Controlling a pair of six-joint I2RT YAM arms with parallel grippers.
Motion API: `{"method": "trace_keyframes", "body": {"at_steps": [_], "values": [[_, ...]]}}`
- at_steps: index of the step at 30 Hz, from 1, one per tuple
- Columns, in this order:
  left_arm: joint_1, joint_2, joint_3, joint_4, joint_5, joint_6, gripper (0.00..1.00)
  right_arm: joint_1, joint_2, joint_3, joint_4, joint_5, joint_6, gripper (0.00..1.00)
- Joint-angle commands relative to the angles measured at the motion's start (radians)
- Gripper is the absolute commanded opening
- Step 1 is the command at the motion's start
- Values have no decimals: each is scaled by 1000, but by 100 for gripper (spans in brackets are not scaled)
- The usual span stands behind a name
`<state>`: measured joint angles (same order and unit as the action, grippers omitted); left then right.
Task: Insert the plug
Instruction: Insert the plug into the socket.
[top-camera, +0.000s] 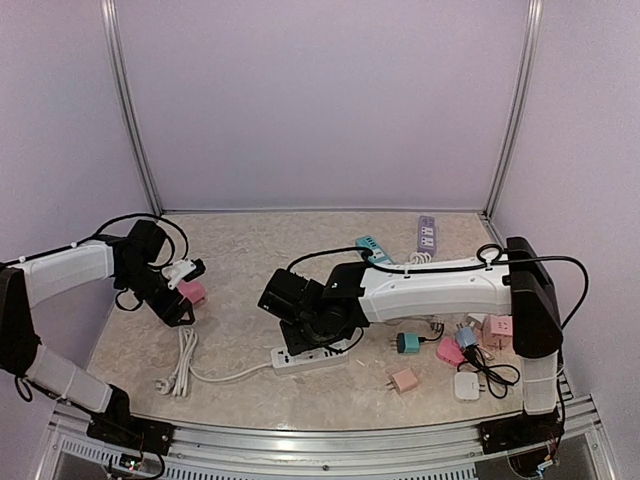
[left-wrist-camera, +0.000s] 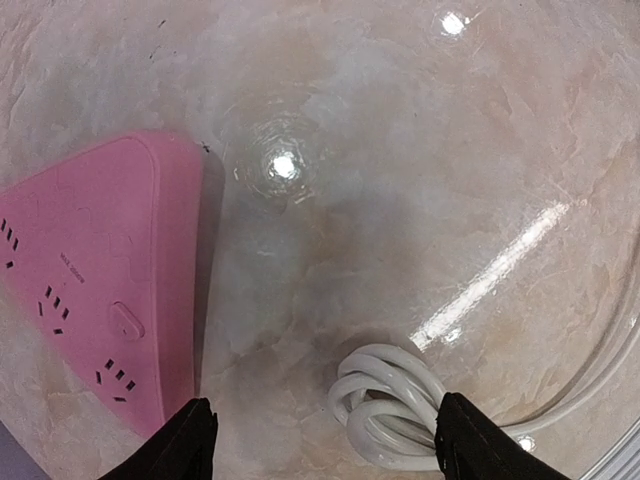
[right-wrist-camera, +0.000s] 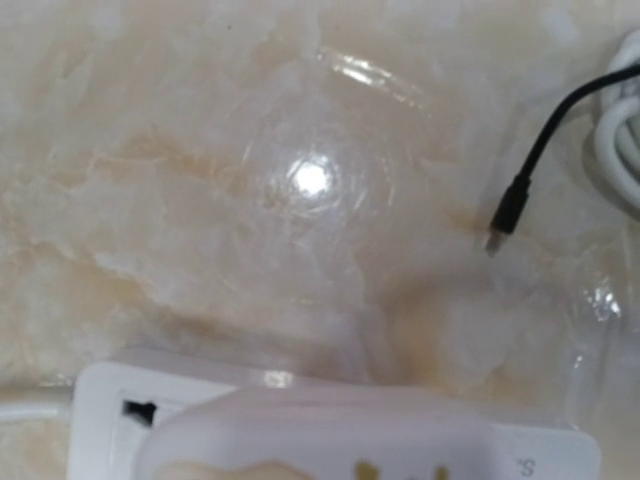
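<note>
From above, the white power strip (top-camera: 312, 357) is lying on the table (top-camera: 250, 250). My right pincer (top-camera: 305, 330) is hanging right over the strip's left half. It is dark from up here, and I cannot tell if it is spread or pressed together. The strip's white cord (top-camera: 182, 360) is lying in a bundle to the left of the strip. Farther left of the strip, my left pincer (top-camera: 182, 298) is hanging beside a pink socket block (top-camera: 193, 292). To the right of the strip, small plugs are lying loose: a teal one (top-camera: 407, 343), a peach one (top-camera: 403, 380) and a white one (top-camera: 466, 386).

From my left wrist, my left pincer (left-wrist-camera: 322, 450) is spreading wide and pinching nothing. One fingertip (left-wrist-camera: 188, 445) is hanging by the pink socket block (left-wrist-camera: 95, 300). The strip's coiled cord (left-wrist-camera: 385, 405) is lying by the other fingertip.

From my right wrist, the white power strip (right-wrist-camera: 105, 415) is showing along the bottom. A pale blurry block (right-wrist-camera: 350, 430) with small yellow marks is sitting in front of the strip. It is too blurry for me to tell what it is. My fingers are not showing here. Past the strip, a black cable (right-wrist-camera: 545, 140) is lying with its tip on the table.
</note>
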<state>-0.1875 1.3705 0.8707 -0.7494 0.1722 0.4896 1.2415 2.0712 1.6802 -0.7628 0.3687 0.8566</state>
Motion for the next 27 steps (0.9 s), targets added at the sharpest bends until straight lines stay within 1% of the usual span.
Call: {"method": "trace_keyframes", "body": {"at_steps": [1, 4, 9, 15, 22, 27], "values": [[8, -23, 5, -6, -1, -9, 75, -1, 42, -14, -87, 56, -40, 0], [9, -25, 9, -8, -2, -7, 75, -2, 31, -22, -70, 51, -42, 0], [10, -29, 9, -9, -7, -7, 75, -4, 60, -38, -40, 0, -15, 0], [12, -41, 14, -14, -24, 3, 80, -5, 67, -113, -36, 14, -12, 0], [20, -56, 37, -30, -25, 1, 84, -1, 93, -118, -122, 5, -13, 0], [24, -67, 42, -37, -28, -1, 86, 2, 79, -94, -202, 27, 4, 0]]}}
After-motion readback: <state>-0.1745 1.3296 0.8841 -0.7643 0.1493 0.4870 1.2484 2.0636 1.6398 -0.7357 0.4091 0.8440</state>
